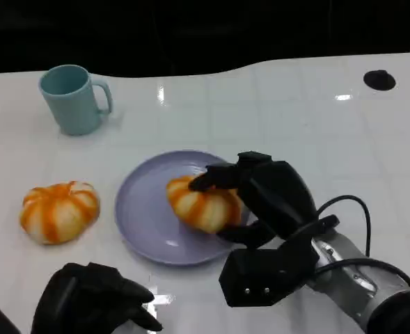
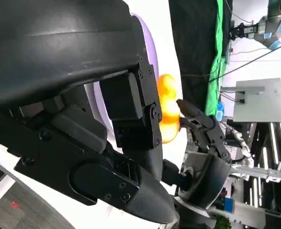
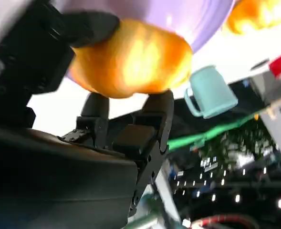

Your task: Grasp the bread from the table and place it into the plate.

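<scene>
A bread roll [image 1: 203, 203] — orange with pale stripes — was held by the right hand [image 1: 264, 198] over the right part of the lilac plate [image 1: 138, 209]. Black fingers [image 1: 215, 179] were curled over the top of the roll and another was tucked under its near side, so the roll was gripped between them. Whether the roll was already resting on the plate or was still held just above it could not be told. In the right wrist view the same roll [image 3: 130, 59] was seen clasped by fingers [image 3: 90, 24] above and below, with the plate [image 3: 188, 14] behind it and a pale blue mug [image 3: 209, 93] further off.

A second roll [image 1: 58, 211] of the same colouring was left lying on the white table [image 1: 295, 118], just beside the plate on its left and apart from both hands. The mug [image 1: 72, 99] was stood upright near the far left of the table, its handle turned to the right. A small black round mark [image 1: 379, 80] was seen at the far right of the table.

The left hand [image 1: 93, 299] was kept low at the near edge — its fingers curled in and slightly apart, with nothing held in them
</scene>
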{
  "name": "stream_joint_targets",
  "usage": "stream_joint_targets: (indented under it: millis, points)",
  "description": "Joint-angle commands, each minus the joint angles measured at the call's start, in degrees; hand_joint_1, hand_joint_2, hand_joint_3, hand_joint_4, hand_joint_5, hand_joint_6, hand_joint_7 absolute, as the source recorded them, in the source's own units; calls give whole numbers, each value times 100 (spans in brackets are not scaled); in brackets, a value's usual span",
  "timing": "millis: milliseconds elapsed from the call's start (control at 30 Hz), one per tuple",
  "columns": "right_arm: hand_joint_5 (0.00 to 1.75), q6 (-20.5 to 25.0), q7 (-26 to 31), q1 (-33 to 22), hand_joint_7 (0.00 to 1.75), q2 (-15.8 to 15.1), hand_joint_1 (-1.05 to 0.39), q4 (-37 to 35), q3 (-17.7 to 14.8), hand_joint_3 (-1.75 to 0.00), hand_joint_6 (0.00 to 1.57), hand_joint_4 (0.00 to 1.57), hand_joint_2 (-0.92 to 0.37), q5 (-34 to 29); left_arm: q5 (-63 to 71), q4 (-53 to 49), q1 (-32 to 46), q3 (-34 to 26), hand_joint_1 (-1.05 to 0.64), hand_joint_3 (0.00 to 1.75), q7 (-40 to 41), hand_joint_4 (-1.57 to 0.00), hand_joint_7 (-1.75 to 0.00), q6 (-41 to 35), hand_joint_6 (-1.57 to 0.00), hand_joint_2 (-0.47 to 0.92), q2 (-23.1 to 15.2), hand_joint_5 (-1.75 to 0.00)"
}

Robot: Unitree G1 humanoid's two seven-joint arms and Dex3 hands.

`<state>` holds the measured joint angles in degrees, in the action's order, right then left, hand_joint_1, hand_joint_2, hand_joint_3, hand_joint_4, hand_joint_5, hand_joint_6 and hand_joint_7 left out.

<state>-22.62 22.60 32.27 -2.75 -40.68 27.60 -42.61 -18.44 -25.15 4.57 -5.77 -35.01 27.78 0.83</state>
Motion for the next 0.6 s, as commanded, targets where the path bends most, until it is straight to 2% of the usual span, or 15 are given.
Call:
stream_joint_targets:
  millis: [33,133,333,600]
  points:
    - [35,293,-727,-152,0,-154,-45,547,21,-10,41,12,-90,164,-51,75,61,-14,-105,0,18,-157,-13,-55,-157,77,-59,-36]
    - [38,458,-1136,-261,0,-185,-54,851,-6,-10,33,2,-92,269,-37,68,46,-15,-105,0,30,-157,-13,-67,-157,77,-68,-36]
    - [36,684,-1829,-557,0,-362,-57,1611,-109,-9,29,0,-92,510,-9,20,4,-21,-105,0,32,-157,-14,-43,-157,77,-79,-37]
    - [55,321,-2011,-979,1,-772,-51,2258,-272,0,32,1,-91,821,3,-18,-31,-23,-105,0,27,-157,-13,-27,-157,78,-83,-37]
